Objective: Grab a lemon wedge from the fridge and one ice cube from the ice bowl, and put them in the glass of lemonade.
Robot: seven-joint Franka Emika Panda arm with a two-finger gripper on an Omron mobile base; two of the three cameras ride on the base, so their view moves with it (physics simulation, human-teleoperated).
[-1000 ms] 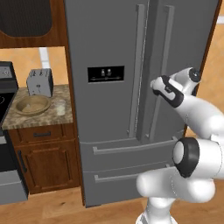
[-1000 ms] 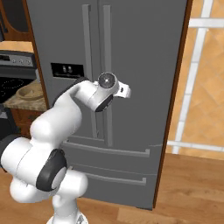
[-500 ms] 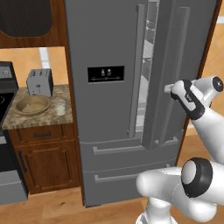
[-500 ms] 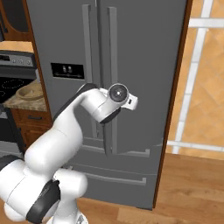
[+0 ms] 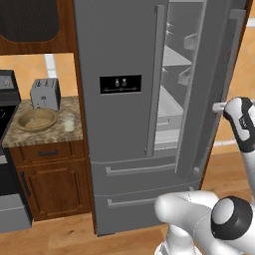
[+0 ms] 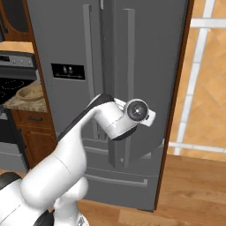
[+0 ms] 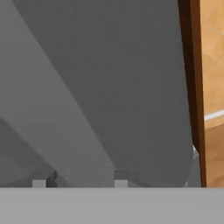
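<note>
The fridge [image 5: 124, 114] has its right door ajar, showing bare shelves. The fingers [image 7: 78, 183] straddle that door's handle [image 7: 52, 109], gripping it. At nine o'clock, the ice bowl [image 5: 36, 119] and glass of lemonade [image 5: 68, 121] sit on the bench [image 5: 50, 135].

1 fridge [image 5: 119, 124], 1 toaster [image 5: 45, 93], 1 ice bowl [image 5: 36, 119], 1 glass of lemonade [image 5: 67, 121].

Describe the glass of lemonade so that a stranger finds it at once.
Left of the grey fridge is a speckled stone counter. The glass of lemonade stands there, right of the wide tan ice bowl. It is the small, clear, narrow one.
</note>
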